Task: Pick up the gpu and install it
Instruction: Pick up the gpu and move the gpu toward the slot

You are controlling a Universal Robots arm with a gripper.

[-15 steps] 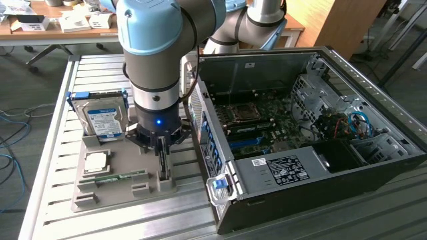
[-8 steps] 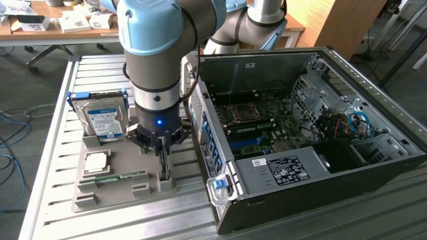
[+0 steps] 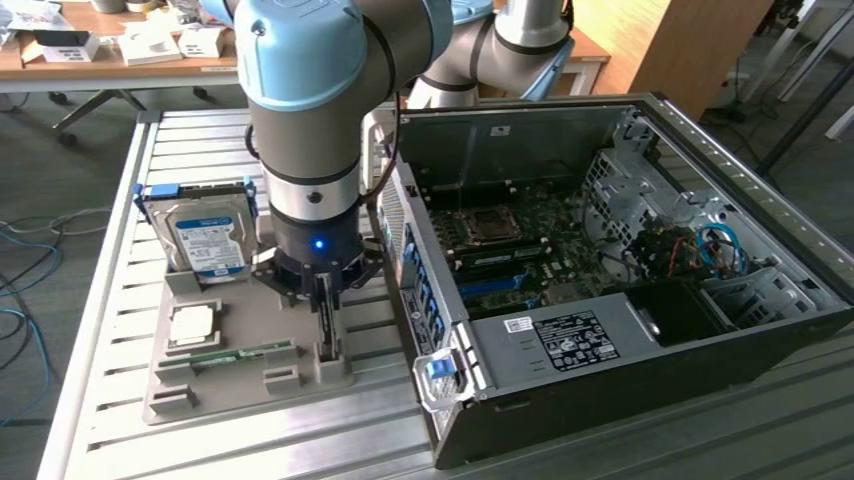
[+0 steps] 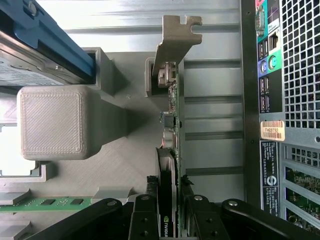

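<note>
The gpu (image 4: pixel 171 110) stands on edge in a slot of the grey holder tray (image 3: pixel 234 385), its silvery end bracket (image 4: pixel 176 37) at the far end. In the exterior view the gpu (image 3: pixel 326 335) appears as a thin dark upright board just below the wrist. My gripper (image 4: pixel 169 192) straddles it from above. One black finger (image 4: pixel 151 200) presses on each side of the card, so it is shut on the gpu. The card still sits in the tray slot. My gripper (image 3: pixel 324 312) hangs over the tray's side nearest the computer case.
The open computer case (image 3: pixel 601 270) lies at the exterior view's right, motherboard exposed; its rear panel (image 4: pixel 280 100) is close beside the gpu. On the tray are a hard drive (image 3: pixel 207 240) in a blue frame, a processor (image 3: pixel 191 325) and a green memory stick (image 3: pixel 240 353).
</note>
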